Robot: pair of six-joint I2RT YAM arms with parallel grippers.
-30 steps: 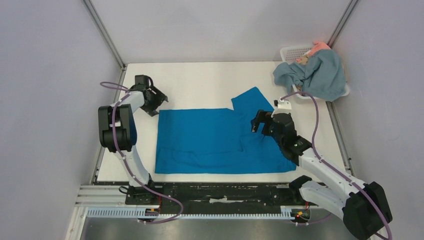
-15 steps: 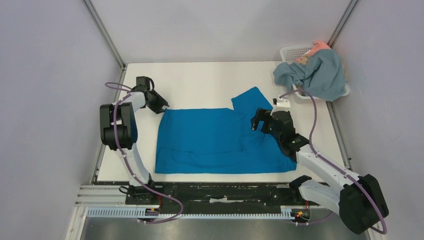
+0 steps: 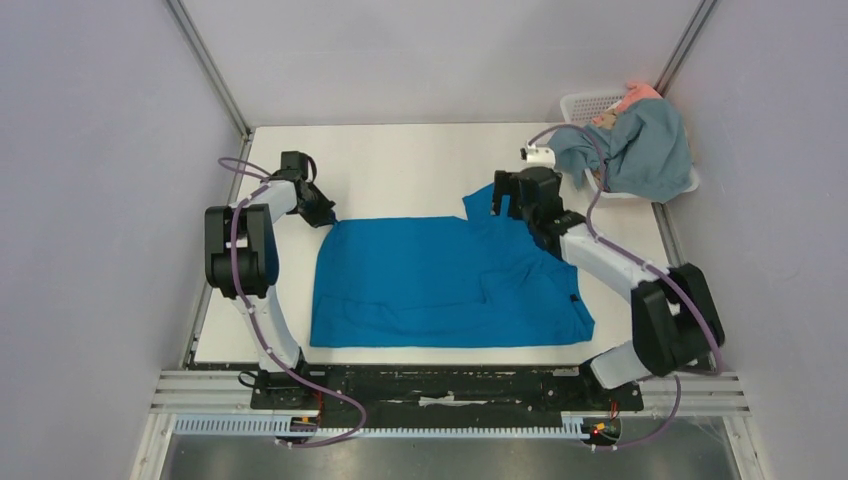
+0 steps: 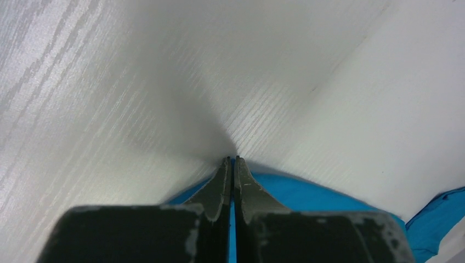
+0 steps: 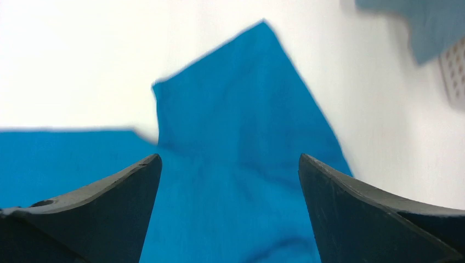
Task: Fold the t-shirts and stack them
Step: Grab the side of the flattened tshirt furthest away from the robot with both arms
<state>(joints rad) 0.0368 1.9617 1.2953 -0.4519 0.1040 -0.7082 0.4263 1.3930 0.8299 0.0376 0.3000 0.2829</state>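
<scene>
- The left pincer (image 3: 322, 212), spread a second ago, is now pressed together, apparently pinching the upper-left corner of the blue shirt (image 3: 440, 280), which lies mid-frame on the bench (image 3: 400, 160).
- The right pincer (image 3: 505, 193), still spread, has moved up over the sleeve, so a fold looks close.

No legible text or markings anywhere

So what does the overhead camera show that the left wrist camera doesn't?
Only overhead: the right gripper, open over the sleeve of the bright blue shirt, and a grey-blue shirt and pink cloth heaped on a white basket. Only the left wrist: the left gripper close up, its jaws shut together right at that shirt's edge. Both: the bright blue shirt and the white table.
</scene>
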